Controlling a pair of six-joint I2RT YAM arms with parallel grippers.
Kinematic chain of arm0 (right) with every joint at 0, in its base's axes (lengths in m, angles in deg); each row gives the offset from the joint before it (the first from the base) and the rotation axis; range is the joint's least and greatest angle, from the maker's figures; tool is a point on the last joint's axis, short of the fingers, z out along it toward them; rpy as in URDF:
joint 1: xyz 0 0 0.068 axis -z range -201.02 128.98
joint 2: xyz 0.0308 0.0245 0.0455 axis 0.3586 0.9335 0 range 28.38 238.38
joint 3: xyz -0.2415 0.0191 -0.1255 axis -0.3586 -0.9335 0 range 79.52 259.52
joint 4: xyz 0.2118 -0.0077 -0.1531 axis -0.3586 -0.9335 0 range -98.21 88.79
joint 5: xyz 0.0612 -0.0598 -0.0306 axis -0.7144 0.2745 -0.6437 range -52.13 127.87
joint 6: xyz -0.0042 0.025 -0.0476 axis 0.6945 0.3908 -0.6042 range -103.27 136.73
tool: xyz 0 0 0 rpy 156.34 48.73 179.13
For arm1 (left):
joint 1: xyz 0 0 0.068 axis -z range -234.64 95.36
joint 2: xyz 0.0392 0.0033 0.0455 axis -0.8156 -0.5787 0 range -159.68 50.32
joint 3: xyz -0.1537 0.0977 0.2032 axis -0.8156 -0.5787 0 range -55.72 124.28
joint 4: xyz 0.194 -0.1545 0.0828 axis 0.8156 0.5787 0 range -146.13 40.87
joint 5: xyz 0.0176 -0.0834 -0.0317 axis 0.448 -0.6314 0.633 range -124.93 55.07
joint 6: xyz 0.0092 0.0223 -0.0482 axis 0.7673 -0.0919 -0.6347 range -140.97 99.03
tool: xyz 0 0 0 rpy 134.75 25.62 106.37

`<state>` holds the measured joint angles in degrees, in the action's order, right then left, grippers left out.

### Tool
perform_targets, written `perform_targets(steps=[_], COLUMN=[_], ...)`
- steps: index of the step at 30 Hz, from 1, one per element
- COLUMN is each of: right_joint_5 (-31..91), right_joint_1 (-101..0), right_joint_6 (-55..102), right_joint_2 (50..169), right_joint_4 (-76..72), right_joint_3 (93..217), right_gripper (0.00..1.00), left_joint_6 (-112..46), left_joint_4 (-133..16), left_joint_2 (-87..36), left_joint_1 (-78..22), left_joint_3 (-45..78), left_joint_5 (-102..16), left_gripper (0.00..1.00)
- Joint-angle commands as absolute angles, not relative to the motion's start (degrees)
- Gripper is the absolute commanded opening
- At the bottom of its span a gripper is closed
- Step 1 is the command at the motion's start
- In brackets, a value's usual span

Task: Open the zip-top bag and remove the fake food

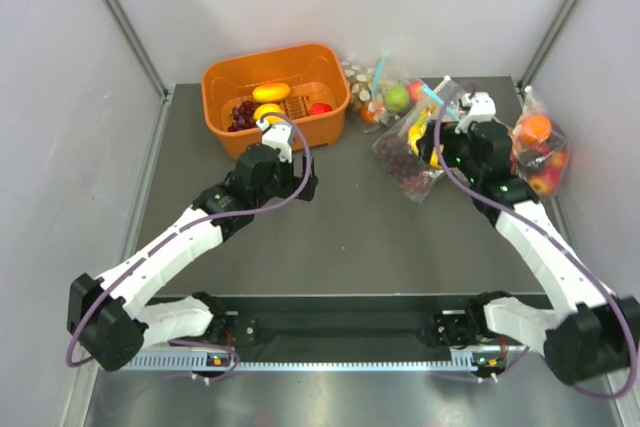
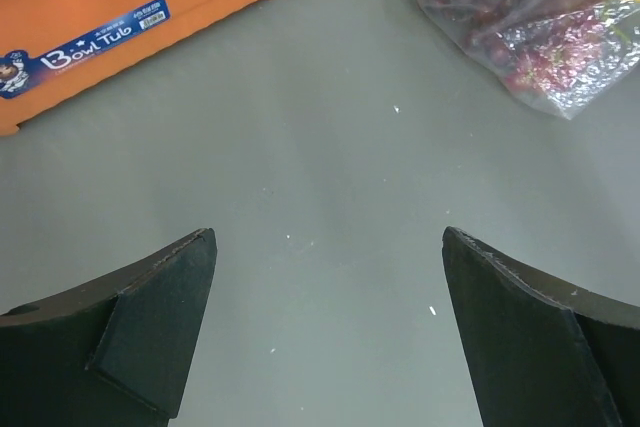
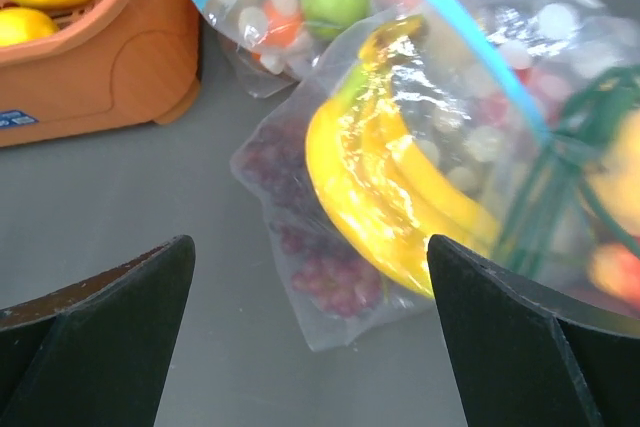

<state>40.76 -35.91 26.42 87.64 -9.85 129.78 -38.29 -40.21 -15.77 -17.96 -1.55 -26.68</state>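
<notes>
The zip-top bag (image 1: 408,152) lies on the dark table right of the middle, its blue zip strip (image 3: 470,47) at the far end. Inside it are yellow bananas (image 3: 380,197) and dark purple grapes (image 3: 330,267). My right gripper (image 1: 438,150) is open and empty above the bag. In the right wrist view the right gripper (image 3: 310,242) faces the bag's lower corner without touching it. My left gripper (image 1: 300,179) is open and empty over bare table, left of the bag. In the left wrist view the left gripper (image 2: 328,237) has the bag (image 2: 540,37) at the upper right.
An orange tub (image 1: 215,117) at the back left holds a yellow oval fruit, grapes and a red fruit. Its wall shows in the left wrist view (image 2: 150,17). A dotted bag with a green apple (image 1: 385,92) lies behind the zip-top bag. A fruit bag (image 1: 540,152) sits at the right edge.
</notes>
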Motion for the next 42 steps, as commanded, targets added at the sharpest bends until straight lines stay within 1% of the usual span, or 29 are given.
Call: perform_targets(steps=[1, 6, 9, 17, 18, 21, 22, 24, 25, 27, 28, 29, 30, 31, 33, 34, 38, 42], right_joint_5=[35.7, 35.8, 37.1, 43.3, 43.8, 46.0, 46.6, 48.0, 48.2, 48.3, 48.6, 48.6, 48.5, 48.5, 48.7, 49.5, 50.7, 50.2], right_joint_1=[-36.6, -36.5, -36.6, -37.9, -38.3, -39.0, -39.2, -39.7, -39.8, -40.2, -40.4, -41.0, -41.4, -41.8, -43.9, -44.7, -49.0, -51.4], right_joint_6=[27.8, 27.3, 26.3, 20.9, 20.4, 18.8, 18.4, 17.9, 17.8, 17.8, 17.9, 18.0, 18.0, 18.0, 18.1, 18.1, 19.3, 24.2], right_joint_2=[95.3, 107.5, 111.9, 117.7, 118.6, 120.1, 120.4, 121.4, 121.7, 122.1, 121.9, 121.5, 120.8, 120.4, 119.3, 118.9, 116.9, 112.6], right_joint_4=[-3.6, -1.9, -0.4, 1.0, 0.8, 1.0, 1.1, 1.7, 1.8, 1.4, 1.4, 1.4, 1.3, 1.0, 0.2, -0.2, -2.8, -3.8], right_joint_3=[134.1, 138.4, 139.8, 141.6, 141.6, 141.7, 141.6, 141.3, 141.6, 141.7, 141.6, 141.4, 141.1, 140.9, 140.7, 140.6, 139.8, 138.2], right_gripper=[1.0, 1.0, 1.0, 1.0, 0.98, 0.87, 0.8, 0.74, 0.65, 0.54, 0.39, 0.33, 0.29, 0.18, 0.08, 0.0, 0.0, 0.0], left_joint_6=[-38.1, -38.1, -38.1, -38.1, -38.1, -38.1, -38.1, -38.1, -38.1, -38.1, -38.1, -38.1, -38.1, -38.1, -38.1, -38.1, -38.2, -37.5], left_joint_4=[-41.3, -41.4, -41.5, -42.0, -41.9, -42.0, -42.0, -41.9, -41.7, -41.3, -41.3, -41.2, -41.0, -40.8, -40.9, -40.8, -40.7, -40.8], left_joint_2=[-11.7, -9.6, -9.4, -10.5, -10.7, -10.9, -10.9, -11.0, -11.0, -10.9, -10.9, -10.6, -10.5, -10.5, -10.3, -10.2, -10.4, -10.6], left_joint_1=[-18.1, -18.0, -17.9, -18.0, -18.0, -18.0, -18.0, -18.0, -18.0, -18.0, -17.9, -17.9, -18.0, -18.0, -17.9, -18.0, -18.0, -17.9], left_joint_3=[-2.1, -2.3, -2.6, -2.7, -2.7, -2.7, -2.7, -2.5, -2.4, -2.2, -2.2, -2.2, -2.2, -2.1, -2.2, -2.2, -2.2, -2.6], left_joint_5=[-27.5, -27.8, -27.8, -28.5, -28.4, -28.4, -28.5, -28.6, -28.6, -28.5, -28.4, -28.4, -28.3, -28.2, -28.2, -28.2, -28.2, -29.3], left_gripper=[0.99, 0.99, 0.99, 0.99, 0.99, 0.99, 0.99, 0.99, 0.99, 0.99, 0.99, 0.99, 0.99, 0.99, 0.99, 0.99, 0.99, 0.99])
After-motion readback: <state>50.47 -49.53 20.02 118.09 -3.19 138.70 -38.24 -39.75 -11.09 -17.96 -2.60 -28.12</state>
